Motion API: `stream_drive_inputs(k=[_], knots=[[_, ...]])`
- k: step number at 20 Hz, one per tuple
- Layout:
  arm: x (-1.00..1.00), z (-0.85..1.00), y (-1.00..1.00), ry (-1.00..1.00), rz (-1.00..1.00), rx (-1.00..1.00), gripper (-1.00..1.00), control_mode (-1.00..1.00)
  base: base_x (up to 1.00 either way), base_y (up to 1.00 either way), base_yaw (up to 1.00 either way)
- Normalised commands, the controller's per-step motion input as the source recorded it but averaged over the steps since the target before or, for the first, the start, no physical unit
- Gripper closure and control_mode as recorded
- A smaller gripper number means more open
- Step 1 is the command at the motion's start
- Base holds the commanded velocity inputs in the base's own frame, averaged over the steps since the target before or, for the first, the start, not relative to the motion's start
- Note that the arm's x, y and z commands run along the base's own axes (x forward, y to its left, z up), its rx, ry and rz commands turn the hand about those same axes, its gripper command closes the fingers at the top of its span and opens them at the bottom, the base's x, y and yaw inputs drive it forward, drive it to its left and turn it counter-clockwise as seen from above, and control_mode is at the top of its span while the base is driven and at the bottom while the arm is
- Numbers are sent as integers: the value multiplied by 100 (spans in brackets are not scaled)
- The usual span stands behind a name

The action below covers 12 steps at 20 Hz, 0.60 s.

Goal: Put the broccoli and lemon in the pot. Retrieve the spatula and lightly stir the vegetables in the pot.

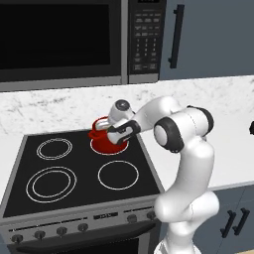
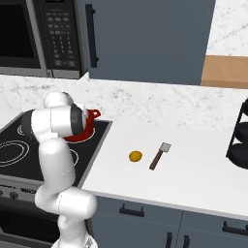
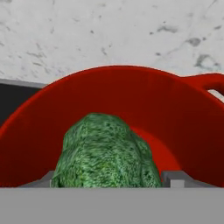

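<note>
- Four white burner rings are drawn on the black stove top (image 1: 74, 173) in the left base view. The pot (image 1: 103, 140) stands on the far right ring, and the gripper (image 1: 120, 140) hangs over its right rim. The arm hides the fingers here, so I cannot tell from this side how they stand. Above the stove is a microwave (image 1: 74, 39); the small writing on its button panel is too blurred to read.
- In the right base view, the arm covers most of the pot (image 2: 87, 127); only its red rim and one loop handle show at the far right corner of the stove. On the white counter (image 2: 203, 169) to the right lie the lemon (image 2: 135, 156) and, just beside it on the right, the spatula (image 2: 159, 156), with the blade pointing far. They do not touch. A dark rack (image 2: 240, 140) stands at the right edge.
- In the hand view, the broccoli (image 3: 105, 153) sits between the two finger tips (image 3: 175, 178), which pinch it from both sides. It is held above the red inside of the pot (image 3: 175, 113). Behind is the marble wall (image 3: 109, 35).
</note>
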Motion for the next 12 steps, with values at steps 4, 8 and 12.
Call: stream_drive_inputs(k=[4, 8, 12], knots=[[21, -31, 0, 12, -5, 0, -100, -100, 0, 0, 0], [12, -7, 0, 3, -4, 0, -100, -100, 0, 0, 0], [0, 3, -3, 0, -1, 2, -100, -100, 0, 0, 0]])
